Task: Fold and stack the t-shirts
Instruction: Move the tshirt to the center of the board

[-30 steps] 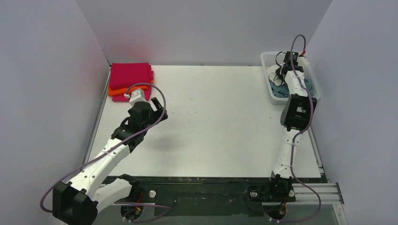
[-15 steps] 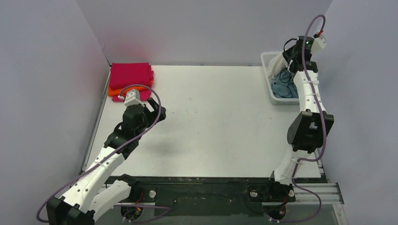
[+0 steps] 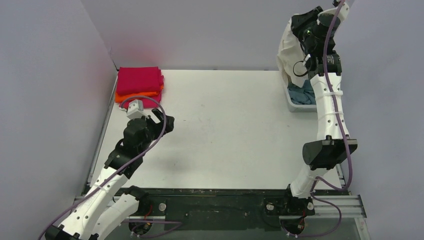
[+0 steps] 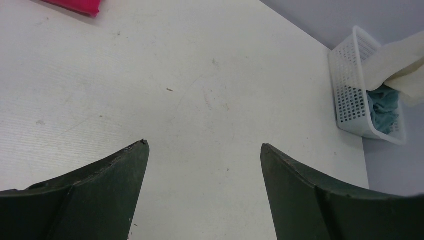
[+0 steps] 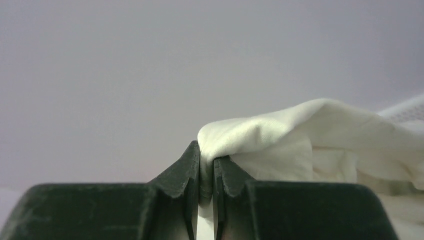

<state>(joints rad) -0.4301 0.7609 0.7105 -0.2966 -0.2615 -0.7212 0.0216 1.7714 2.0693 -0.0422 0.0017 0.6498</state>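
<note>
My right gripper (image 3: 301, 26) is raised high above the white mesh basket (image 3: 289, 97) and is shut on the cream t-shirt (image 3: 289, 50), which hangs down from it into the basket. In the right wrist view the gripper (image 5: 206, 165) pinches a fold of the cream t-shirt (image 5: 300, 140). A grey-blue t-shirt (image 3: 305, 95) lies in the basket. Folded magenta t-shirts (image 3: 139, 80) lie stacked with an orange t-shirt (image 3: 121, 96) at the back left. My left gripper (image 3: 164, 120) is open and empty above the table, right of that stack; its gap (image 4: 204, 165) shows bare table.
Grey walls close the table (image 3: 225, 130) at the back and both sides. The basket (image 4: 350, 100) stands at the far right edge with the cream shirt (image 4: 395, 60) rising out of it. A magenta corner (image 4: 75, 5) shows at the left wrist view's top left.
My right gripper has risen from inside the basket to high above it, pulling the cream t-shirt up. My left arm has risen slightly.
</note>
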